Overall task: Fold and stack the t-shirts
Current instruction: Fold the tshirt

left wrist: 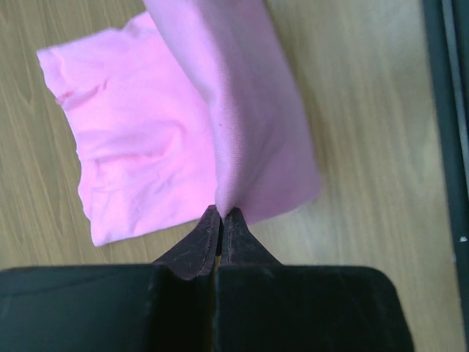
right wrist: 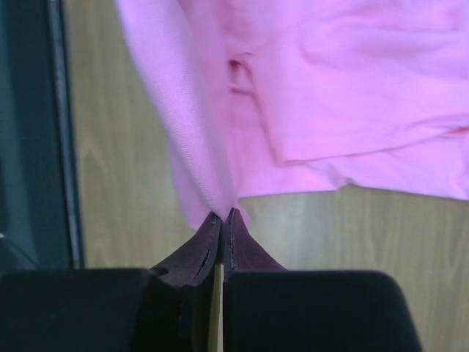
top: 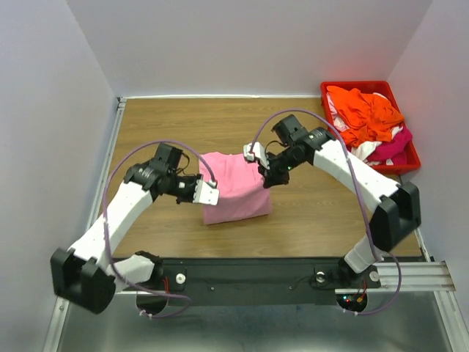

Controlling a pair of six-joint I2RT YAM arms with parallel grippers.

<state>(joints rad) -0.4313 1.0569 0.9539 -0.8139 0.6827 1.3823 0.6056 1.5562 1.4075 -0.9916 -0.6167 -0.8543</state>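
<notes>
A light pink t-shirt (top: 234,189) lies partly folded on the wooden table, mid-centre. My left gripper (top: 205,192) is shut on the shirt's left edge; in the left wrist view (left wrist: 222,213) the cloth (left wrist: 242,117) rises from the closed fingertips. My right gripper (top: 265,178) is shut on the shirt's right edge; in the right wrist view (right wrist: 222,215) the pink cloth (right wrist: 308,88) hangs from the closed tips. Both hold a fold lifted above the layer on the table. Orange, white and magenta shirts (top: 370,117) lie heaped in the bin.
A red plastic bin (top: 410,163) stands at the back right of the table. A black rail (top: 256,279) runs along the near edge between the arm bases. Walls close in on the left, back and right.
</notes>
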